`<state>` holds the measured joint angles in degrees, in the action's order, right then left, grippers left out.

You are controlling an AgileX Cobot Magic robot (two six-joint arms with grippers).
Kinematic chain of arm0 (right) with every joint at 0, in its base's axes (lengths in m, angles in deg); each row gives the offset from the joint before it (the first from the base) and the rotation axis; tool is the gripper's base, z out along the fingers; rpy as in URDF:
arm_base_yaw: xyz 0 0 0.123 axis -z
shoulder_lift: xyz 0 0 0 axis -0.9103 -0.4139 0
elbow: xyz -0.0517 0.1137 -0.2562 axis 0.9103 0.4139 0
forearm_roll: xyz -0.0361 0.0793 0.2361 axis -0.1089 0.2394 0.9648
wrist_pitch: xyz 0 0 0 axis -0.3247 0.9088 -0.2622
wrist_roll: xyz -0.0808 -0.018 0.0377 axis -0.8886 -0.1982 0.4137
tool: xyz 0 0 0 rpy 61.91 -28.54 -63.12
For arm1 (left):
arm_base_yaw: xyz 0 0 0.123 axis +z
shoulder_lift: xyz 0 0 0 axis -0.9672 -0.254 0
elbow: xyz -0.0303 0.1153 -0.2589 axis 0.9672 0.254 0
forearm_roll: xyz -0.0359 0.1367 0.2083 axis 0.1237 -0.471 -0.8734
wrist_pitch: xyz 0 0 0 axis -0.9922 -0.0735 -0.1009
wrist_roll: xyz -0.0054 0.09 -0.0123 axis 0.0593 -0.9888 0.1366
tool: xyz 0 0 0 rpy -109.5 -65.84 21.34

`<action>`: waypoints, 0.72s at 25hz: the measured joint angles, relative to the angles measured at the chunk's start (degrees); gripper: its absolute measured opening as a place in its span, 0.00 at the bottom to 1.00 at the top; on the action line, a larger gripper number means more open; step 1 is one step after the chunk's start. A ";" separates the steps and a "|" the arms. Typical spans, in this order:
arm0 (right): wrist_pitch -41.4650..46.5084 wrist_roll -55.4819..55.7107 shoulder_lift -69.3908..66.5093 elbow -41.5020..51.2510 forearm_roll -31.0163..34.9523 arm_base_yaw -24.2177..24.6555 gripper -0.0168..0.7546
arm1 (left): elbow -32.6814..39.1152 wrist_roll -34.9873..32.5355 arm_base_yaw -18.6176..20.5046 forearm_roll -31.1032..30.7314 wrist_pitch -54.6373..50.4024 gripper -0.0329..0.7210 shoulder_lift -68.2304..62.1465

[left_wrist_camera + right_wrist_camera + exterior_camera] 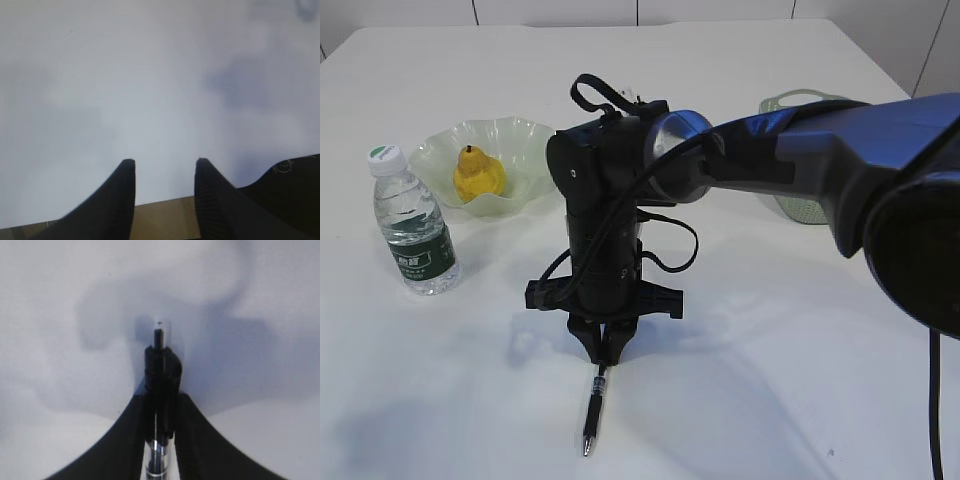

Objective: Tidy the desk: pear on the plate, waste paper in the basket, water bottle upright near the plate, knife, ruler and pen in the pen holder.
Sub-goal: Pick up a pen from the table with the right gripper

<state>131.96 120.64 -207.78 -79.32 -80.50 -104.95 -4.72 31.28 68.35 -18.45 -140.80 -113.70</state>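
Three views, taken in turn.

Exterior view: right gripper [607, 352] points straight down over the near-middle of the desk [770, 380], its fingers closed on the upper end of the pen [594, 413]. The pen's long axis runs from the jaws toward the near edge, tip lowest and seemingly on or just above the surface; I cannot tell whether it is in contact. The pear [478, 175] sits in the plate [525, 140] toward the far-left corner, and the water bottle [412, 222] stands upright just beside the plate, nearer the left edge. The basket [798, 205] shows at the far right, mostly hidden behind the arm. No pen holder is visible from here; the arm's wrist may be hiding it, so which way it lies from the claw is undetermined.

Left wrist view: left gripper [165, 172] hangs over bare desk at its edge, fingers apart with nothing between them. It is not seen in the exterior view, so the right arm is the nearer one to the pen.

Right wrist view: the two fingers [125, 440] press on either side of the dark barrel, whose pointed end projects past the fingertips, aligned with the claw's own axis.

Judgement: the grasp looks made. The coming move turns on lifting the pen clear along that axis and carrying it to the holder, which must first be located.
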 joint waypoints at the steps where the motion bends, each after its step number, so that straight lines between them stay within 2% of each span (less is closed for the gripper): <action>1: 0.00 -0.03 0.00 0.00 0.01 0.00 0.25 | 0.00 0.00 0.00 0.00 0.00 0.41 0.00; 10: 0.61 -1.99 -0.21 -0.51 -0.36 0.00 0.25 | 0.00 0.00 0.00 -1.57 0.00 0.41 0.00; 18: 0.98 -3.86 -1.12 -6.97 -2.20 0.00 0.25 | 0.00 0.00 0.00 -1.77 0.00 0.41 0.00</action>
<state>132.95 116.78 -208.90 -86.29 -82.70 -104.95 -4.72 31.28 68.35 -20.22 -140.80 -113.70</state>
